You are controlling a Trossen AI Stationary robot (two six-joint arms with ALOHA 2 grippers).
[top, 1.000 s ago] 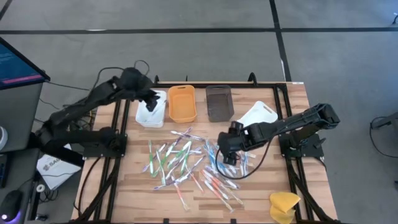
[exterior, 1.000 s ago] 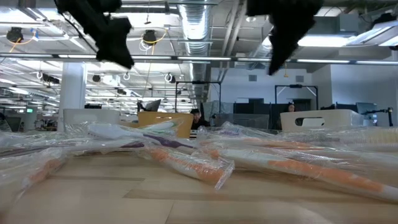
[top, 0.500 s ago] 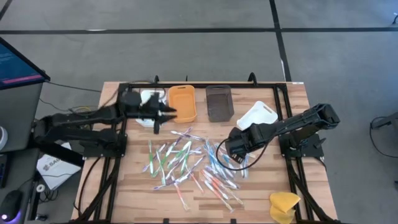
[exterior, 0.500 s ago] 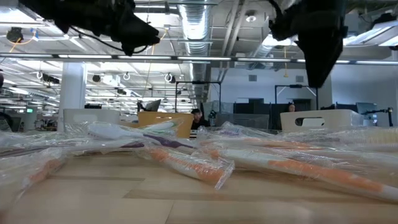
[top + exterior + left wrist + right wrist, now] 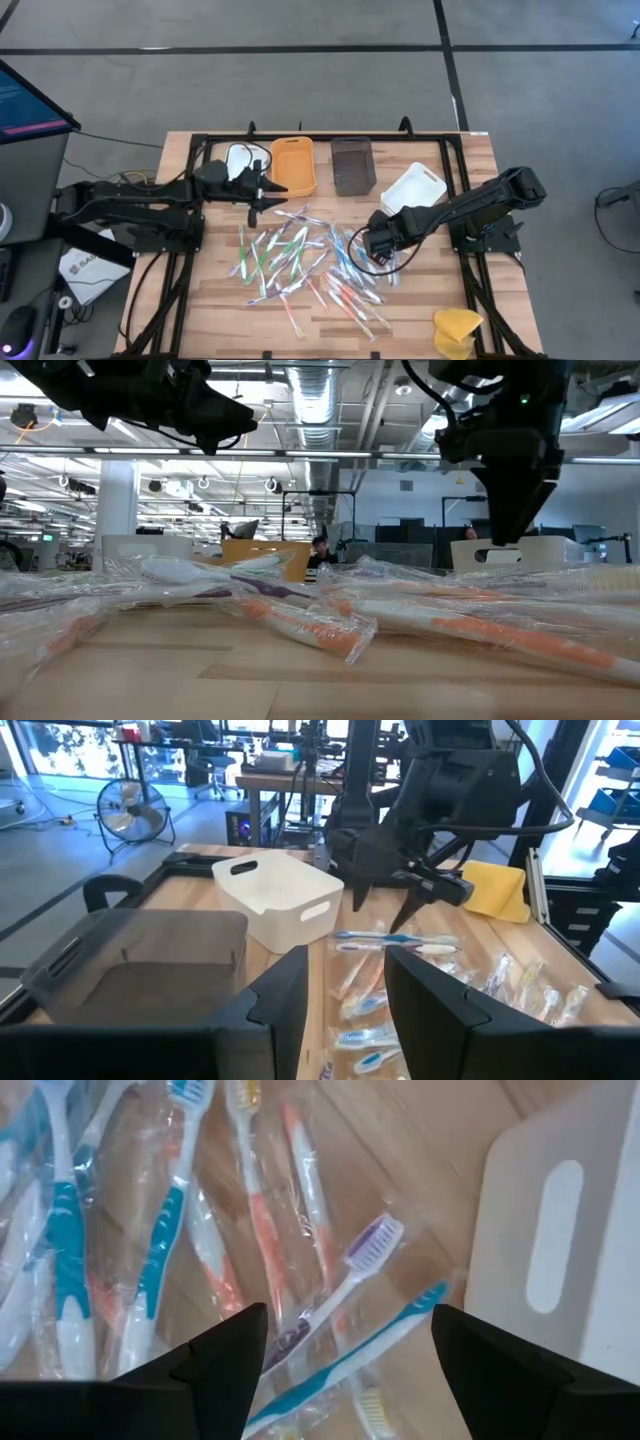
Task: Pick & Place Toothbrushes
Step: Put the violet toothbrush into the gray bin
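Wooden slat table point(image 5: 190, 300) inside a black frame, grey floor around it; the low view looks past the pile into an open office hall with ceiling ducts and desks.

Toothbrushes point(image 5: 300, 255): loose wrapped pile at mid-table, blue, green, orange-pink and clear handles crossing one another, spread from below the orange tray point(image 5: 293, 166) toward the table's front edge. None sits in a tray as far as I can see.

My right pincer point(image 5: 377, 243) is down at the right edge of the pile, fingers spread wide and holding nothing. Right wrist view: between my two fingertips point(image 5: 225, 1355) lie a purple-headed brush point(image 5: 345, 1280) and a teal-handled one point(image 5: 350, 1355) in their wrappers, on the table, not gripped. The white tray point(image 5: 560, 1230) with its slot handle lies just beside them.

My left pincer point(image 5: 268, 190) is stretched across the rear left of the table, just in front of the orange tray and just behind the near end of the pile. Its fingers stand partly apart with nothing between them in the left wrist view.

Outward: another white tray point(image 5: 240, 160) at rear left, partly hidden behind my left arm; brown tray point(image 5: 352, 165) next to the orange one; the tilted white tray beside my right arm. Yellow sponge-like lump point(image 5: 456, 330) at the front right corner, well apart from the pile.
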